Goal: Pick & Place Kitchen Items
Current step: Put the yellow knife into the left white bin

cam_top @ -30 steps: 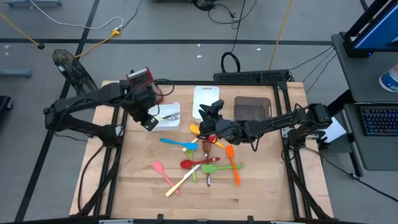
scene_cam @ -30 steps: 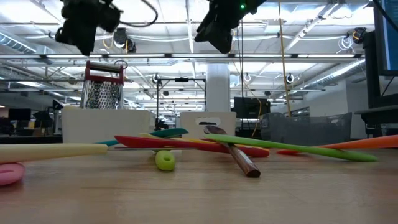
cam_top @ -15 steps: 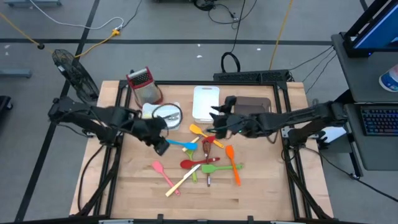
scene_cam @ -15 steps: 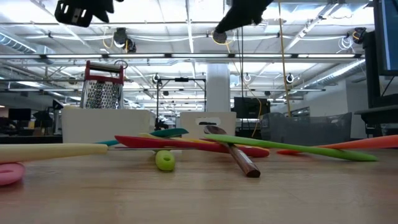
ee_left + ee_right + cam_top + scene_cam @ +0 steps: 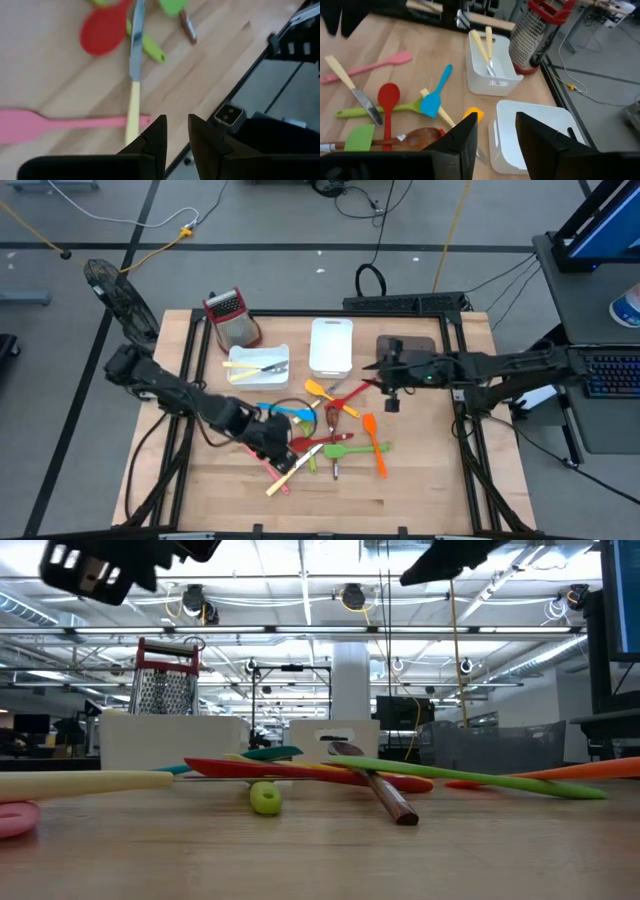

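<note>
The kitchen items lie in a loose pile mid-table: a pink spatula [image 5: 256, 450], a cream-handled knife [image 5: 296, 464], a red spoon [image 5: 305, 442], a blue spatula [image 5: 284, 411], green utensils [image 5: 350, 449] and an orange spatula [image 5: 376, 446]. The knife [image 5: 134, 85] lies across the pink spatula [image 5: 55, 124]. My left gripper [image 5: 278, 446] hovers over that crossing, open by a narrow gap [image 5: 177, 135] with nothing in it. My right gripper [image 5: 386, 377] hangs open and empty [image 5: 495, 135] above the table, near the brown tray [image 5: 408, 346].
A white bin [image 5: 258, 367] at the back left holds two cream-handled utensils [image 5: 487, 50]. The red-topped grater [image 5: 230, 318] stands behind it. A white tray [image 5: 331, 345] lies beside the brown one. Bare wood lies along the near edge.
My left gripper has swung from over the white bin toward the table's near edge and down, and now hangs over the pile by the pink spatula. My right gripper has drawn back from over the pile toward the right, turning as it went.
</note>
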Robot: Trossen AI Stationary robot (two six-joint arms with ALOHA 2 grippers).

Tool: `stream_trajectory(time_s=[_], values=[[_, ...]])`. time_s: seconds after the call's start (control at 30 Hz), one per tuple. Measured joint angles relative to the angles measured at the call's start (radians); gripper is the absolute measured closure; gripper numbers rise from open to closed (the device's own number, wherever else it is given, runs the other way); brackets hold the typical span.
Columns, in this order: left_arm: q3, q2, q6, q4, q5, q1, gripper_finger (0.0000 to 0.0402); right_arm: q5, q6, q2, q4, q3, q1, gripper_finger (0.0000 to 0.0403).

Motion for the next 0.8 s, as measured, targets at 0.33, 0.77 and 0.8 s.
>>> stream_trajectory(time_s=[0.33, 0.77, 0.8], values=[[0.000, 0.124, -0.084, 0.155, 0.033, -0.050, 0.0321, 0.000, 0.023, -0.156, 0.211, -0.201, 0.000, 0.0273], [0.000, 0.222, -0.106, 0.155, 0.097, -0.047, 0.0321, 0.000, 0.033, -0.197, 0.228, -0.243, 0.000, 0.0273], [0.000, 0.226, -0.106, 0.155, 0.097, -0.046, 0.0321, 0.000, 0.033, -0.196, 0.229, -0.243, 0.000, 0.0273]])
